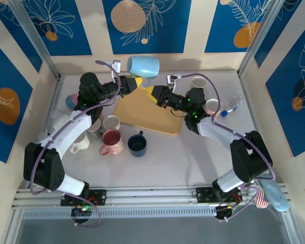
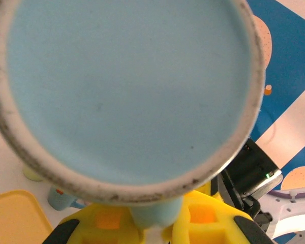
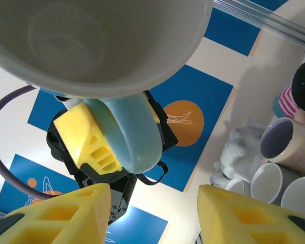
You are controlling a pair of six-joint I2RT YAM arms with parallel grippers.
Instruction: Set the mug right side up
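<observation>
The light blue mug (image 1: pixel 143 66) hangs in the air on its side above the yellow tray (image 1: pixel 147 114). My left gripper (image 1: pixel 134 83) is shut on the mug's handle (image 2: pixel 155 211), which sits between its yellow fingers (image 2: pixel 208 223). The left wrist view looks at the mug's flat base (image 2: pixel 127 91). The right wrist view looks up into the mug's white inside (image 3: pixel 91 40), with the handle (image 3: pixel 134 132) below it. My right gripper (image 3: pixel 152 208) stands open just under the mug's mouth, nothing between its fingers; from above, this right gripper (image 1: pixel 150 93) sits to the right of the left one.
A pink mug (image 1: pixel 112 142), a dark blue mug (image 1: pixel 137 145) and several pale mugs (image 1: pixel 94 127) stand left of the tray. More mugs (image 1: pixel 212 105) and a plastic bottle (image 1: pixel 233 105) are at the back right. Walls close in on three sides.
</observation>
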